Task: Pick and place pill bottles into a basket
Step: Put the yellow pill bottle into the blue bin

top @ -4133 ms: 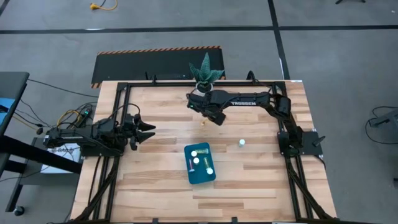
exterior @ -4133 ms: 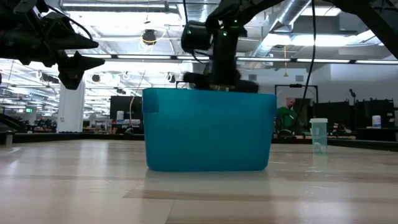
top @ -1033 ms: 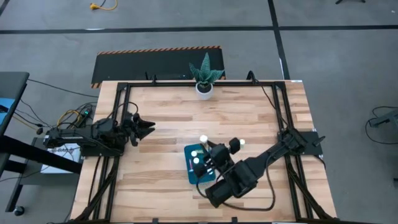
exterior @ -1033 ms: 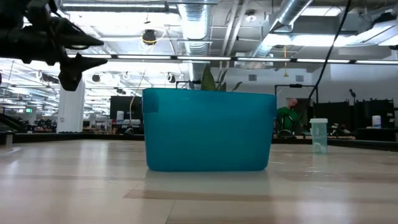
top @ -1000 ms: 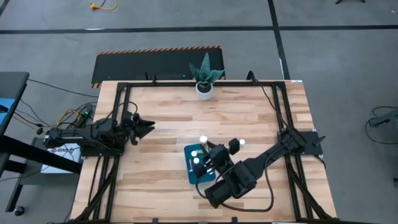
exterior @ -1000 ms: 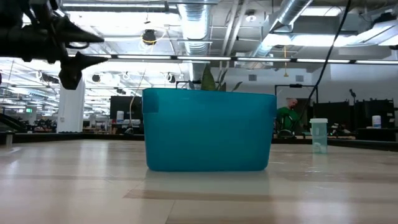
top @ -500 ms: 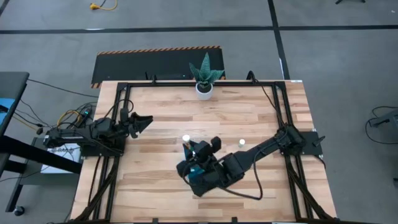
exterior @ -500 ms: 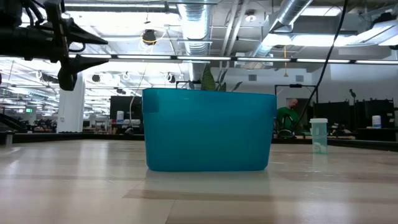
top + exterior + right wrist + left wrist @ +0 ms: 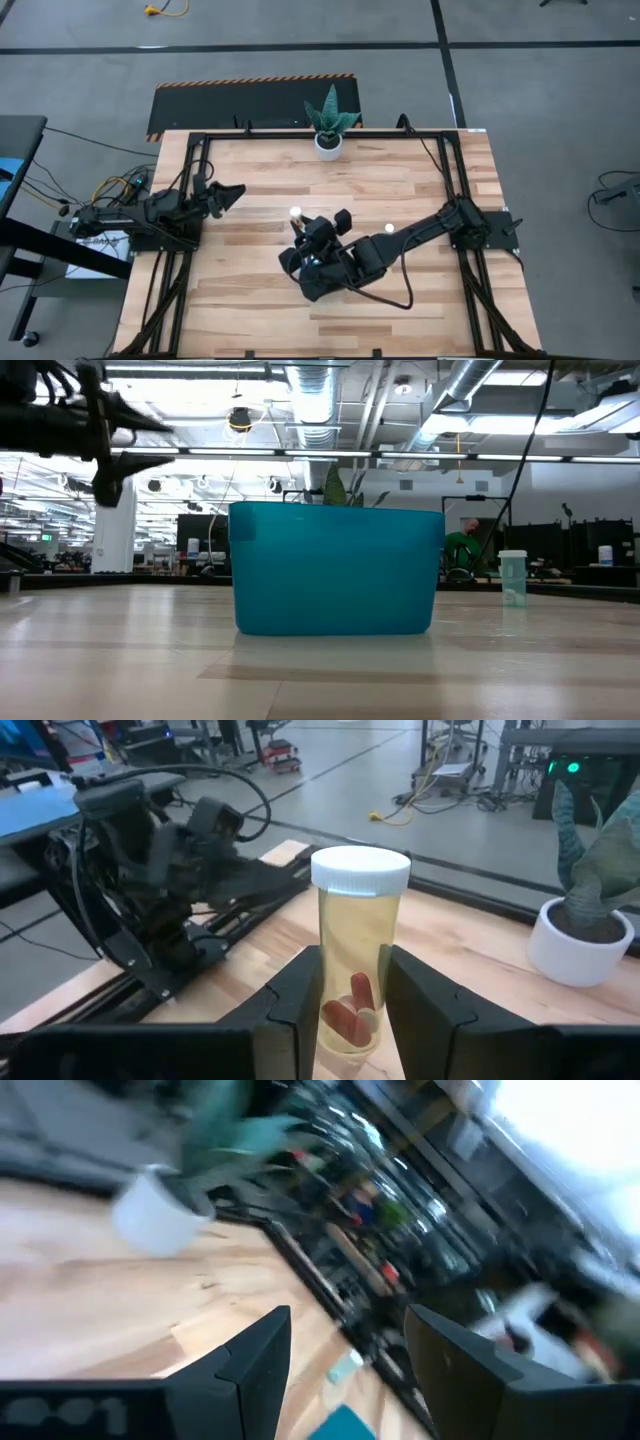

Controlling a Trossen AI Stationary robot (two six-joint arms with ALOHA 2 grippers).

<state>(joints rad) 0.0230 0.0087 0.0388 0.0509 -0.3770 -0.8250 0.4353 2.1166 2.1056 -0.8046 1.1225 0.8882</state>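
Observation:
My right gripper (image 9: pixel 355 1020) is shut on a pill bottle (image 9: pixel 358 955) with a clear yellowish body, red pills inside and a white cap; in the high view it hangs over the table's middle (image 9: pixel 296 212). The teal basket (image 9: pixel 335 570) stands on the table; from above, my right arm hides most of it. Another pill bottle (image 9: pixel 388 228) stands upright on the wood to the basket's right, also seen in the low view (image 9: pixel 512 577). My left gripper (image 9: pixel 228 191) is moving, part open, near the left edge, its fingers (image 9: pixel 255 1365) apart around nothing. My right gripper pinches the lower part of the pill bottle's body (image 9: pixel 352 1000) between its two fingers (image 9: pixel 298 1005). The fingers come nearly level from the table's near right, pointing toward the left arm. The bottle stands upright with its cap (image 9: pixel 360 870) above the fingers, lifted clear of the table.
A white pot with a green plant (image 9: pixel 328 130) stands at the far edge's middle. Black frame rails (image 9: pixel 300 135) run along the far, left and right edges. Bare wood lies left of the basket and along the near edge.
My right gripper has carried the pill bottle toward the near edge and slightly toward the table's left; the bottle has stayed upright in the hold. My left gripper has rolled about its own axis without leaving its place.

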